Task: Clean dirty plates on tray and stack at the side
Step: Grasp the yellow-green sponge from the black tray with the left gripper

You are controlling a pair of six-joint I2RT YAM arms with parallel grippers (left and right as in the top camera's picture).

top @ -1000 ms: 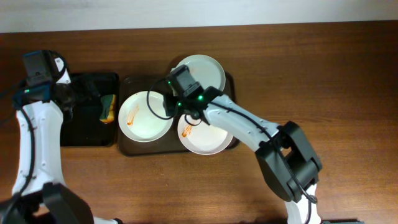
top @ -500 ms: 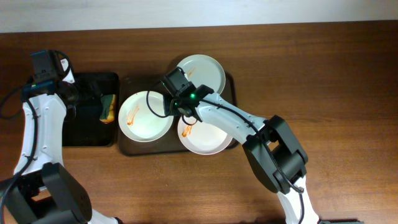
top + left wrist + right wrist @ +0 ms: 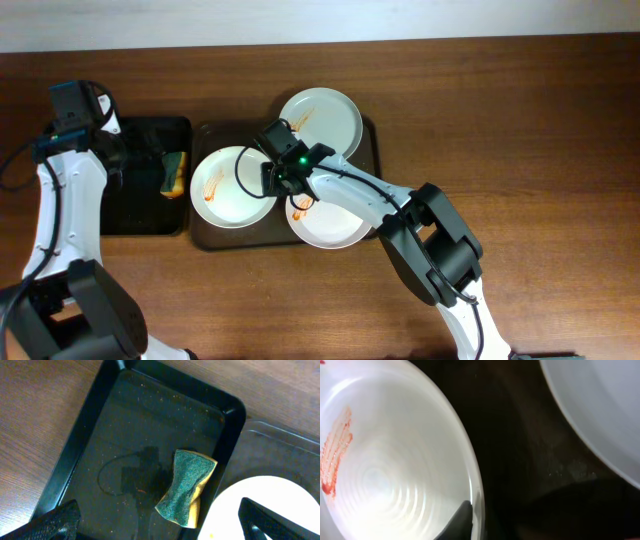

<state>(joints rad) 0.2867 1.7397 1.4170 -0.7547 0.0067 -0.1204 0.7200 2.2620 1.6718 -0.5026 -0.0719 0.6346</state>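
Observation:
Three white plates lie on the dark brown tray [image 3: 213, 234]. The left plate [image 3: 240, 195] has an orange smear, the front right plate [image 3: 335, 228] has a smear near its left rim, and the back plate [image 3: 328, 115] has a faint one. My right gripper [image 3: 272, 178] sits at the left plate's right rim. In the right wrist view one finger [image 3: 480, 521] presses the inside of that plate's [image 3: 385, 475] rim, and the other finger is lost in the dark tray [image 3: 520, 435]. My left gripper [image 3: 157, 527] is open above the green-and-yellow sponge [image 3: 186, 485].
A smaller black tray [image 3: 135, 212] left of the brown tray holds the sponge [image 3: 176, 172]; it also shows in the left wrist view [image 3: 125, 425]. Bare wooden table [image 3: 520, 150] lies right of and in front of the trays.
My right gripper has moved down from the gap between the plates onto the left plate's right rim. My left arm shifted slightly, then held still.

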